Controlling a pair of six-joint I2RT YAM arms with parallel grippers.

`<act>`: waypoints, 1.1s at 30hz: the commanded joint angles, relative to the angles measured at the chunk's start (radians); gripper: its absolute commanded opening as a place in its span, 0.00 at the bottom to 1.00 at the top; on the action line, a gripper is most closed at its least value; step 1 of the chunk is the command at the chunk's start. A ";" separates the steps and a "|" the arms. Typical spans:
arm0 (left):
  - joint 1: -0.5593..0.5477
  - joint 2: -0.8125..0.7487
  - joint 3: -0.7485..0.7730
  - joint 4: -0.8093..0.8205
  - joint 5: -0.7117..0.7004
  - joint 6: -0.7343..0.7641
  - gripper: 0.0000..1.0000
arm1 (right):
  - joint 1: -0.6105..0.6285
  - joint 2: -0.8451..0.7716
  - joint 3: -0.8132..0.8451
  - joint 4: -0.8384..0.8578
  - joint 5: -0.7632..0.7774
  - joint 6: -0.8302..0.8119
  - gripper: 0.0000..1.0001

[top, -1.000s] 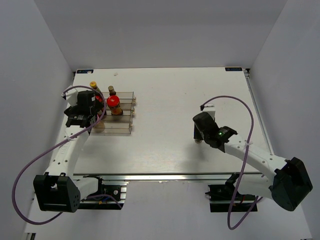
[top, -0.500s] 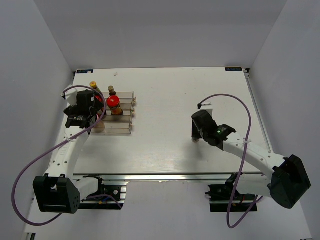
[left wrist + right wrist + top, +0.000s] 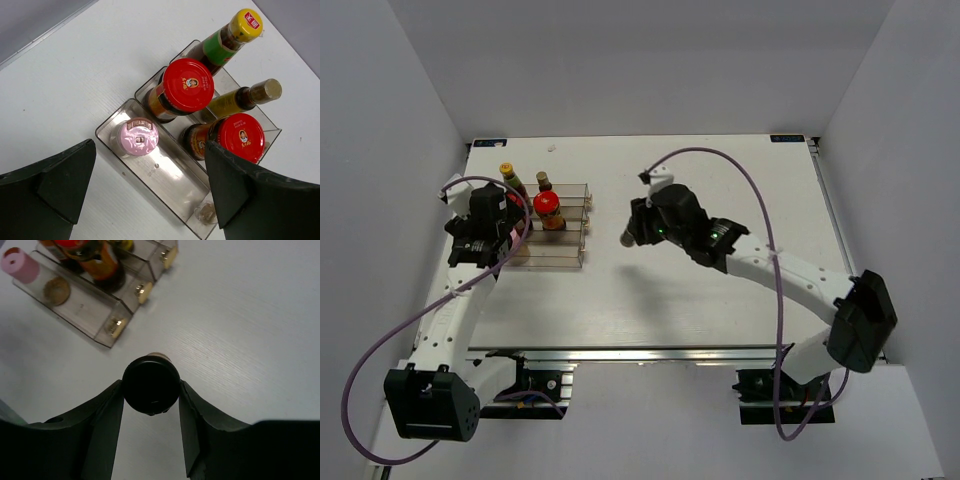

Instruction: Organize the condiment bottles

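Dark-capped bottle sits clamped between the right gripper's jaws, above the white table. Beyond, at the clear rack, stand a pink-capped bottle, 2 red-lidded jars, a slim yellowish bottle and a yellow-capped bottle. The left gripper hangs over them, jaws wide apart and holding nothing.
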State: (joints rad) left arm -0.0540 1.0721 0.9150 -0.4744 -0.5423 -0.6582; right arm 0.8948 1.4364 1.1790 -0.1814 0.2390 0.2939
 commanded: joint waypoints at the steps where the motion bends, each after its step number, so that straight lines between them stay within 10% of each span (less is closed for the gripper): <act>1: 0.006 -0.038 -0.013 0.023 -0.031 0.005 0.98 | 0.053 0.115 0.170 0.106 -0.082 -0.074 0.23; 11: 0.006 -0.046 -0.019 0.022 -0.039 -0.003 0.98 | 0.121 0.498 0.626 0.042 -0.110 -0.111 0.22; 33: 0.006 -0.047 -0.024 0.028 -0.033 0.002 0.98 | 0.176 0.844 0.965 -0.084 -0.087 -0.133 0.22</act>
State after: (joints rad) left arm -0.0540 1.0500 0.8997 -0.4622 -0.5644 -0.6586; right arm 1.0622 2.2631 2.0747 -0.2718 0.1318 0.1783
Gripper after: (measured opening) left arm 0.983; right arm 0.500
